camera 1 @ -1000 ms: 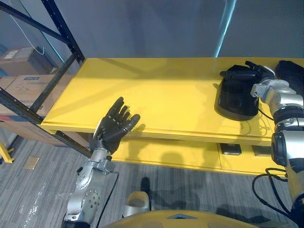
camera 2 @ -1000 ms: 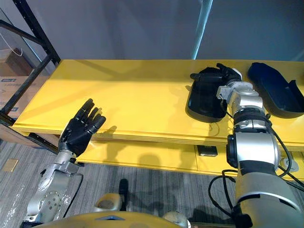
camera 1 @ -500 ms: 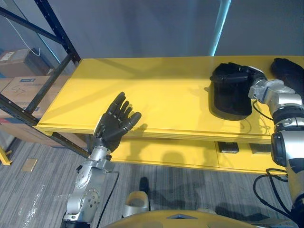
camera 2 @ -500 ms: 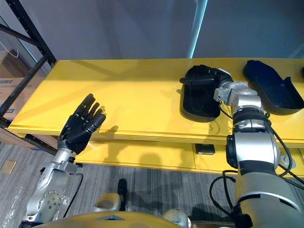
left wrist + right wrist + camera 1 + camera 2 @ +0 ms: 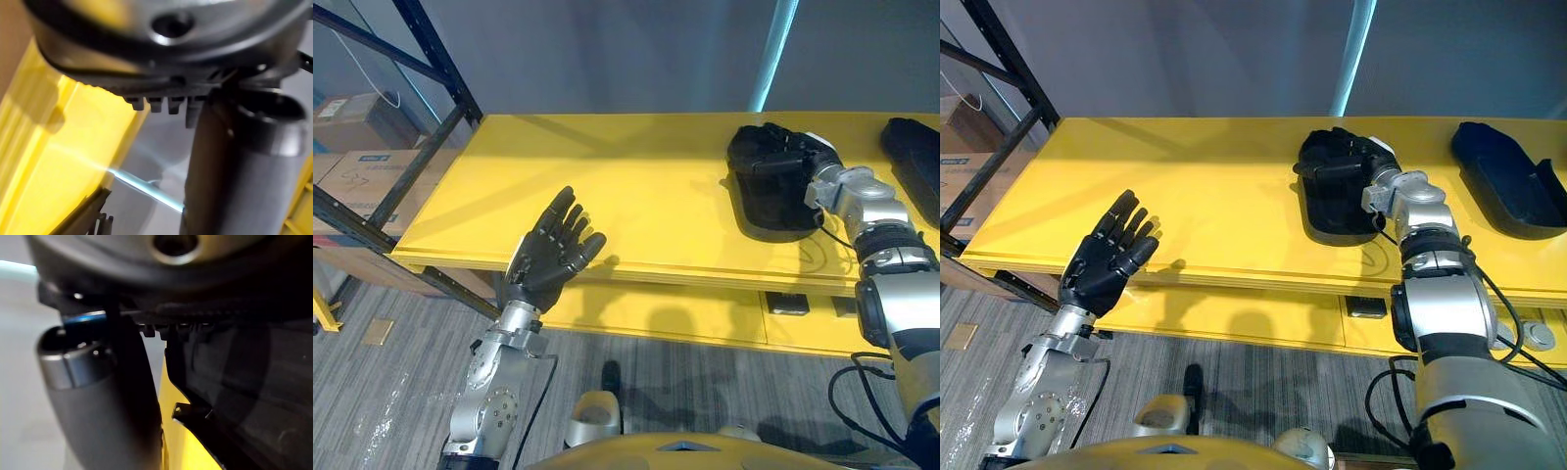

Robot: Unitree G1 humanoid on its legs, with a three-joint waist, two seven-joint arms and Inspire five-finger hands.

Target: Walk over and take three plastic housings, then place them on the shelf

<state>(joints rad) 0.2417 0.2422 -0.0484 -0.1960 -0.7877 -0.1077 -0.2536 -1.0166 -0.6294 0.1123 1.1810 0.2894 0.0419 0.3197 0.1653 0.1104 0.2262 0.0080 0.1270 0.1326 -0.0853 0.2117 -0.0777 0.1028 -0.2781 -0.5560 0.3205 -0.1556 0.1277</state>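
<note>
Currently the right hand (image 5: 1349, 163), upper right of centre, lies open over the black housing (image 5: 1332, 211) lying on the yellow shelf (image 5: 1224, 196); the dark fingertips are hard to separate from it. The left hand (image 5: 1102, 259), lower left, is spread and holds nothing. A second housing (image 5: 1503, 186) lies at far right.

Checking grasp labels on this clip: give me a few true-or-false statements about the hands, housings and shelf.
1. The right hand lies open over a black housing. True.
2. The left hand holds a housing. False: it is open and holds nothing, at the front edge of the shelf.
3. A second housing lies on the shelf, to the right of the first one. True.
4. The boxes stand on the shelf. False: they sit past its left end, behind the rack.
</note>
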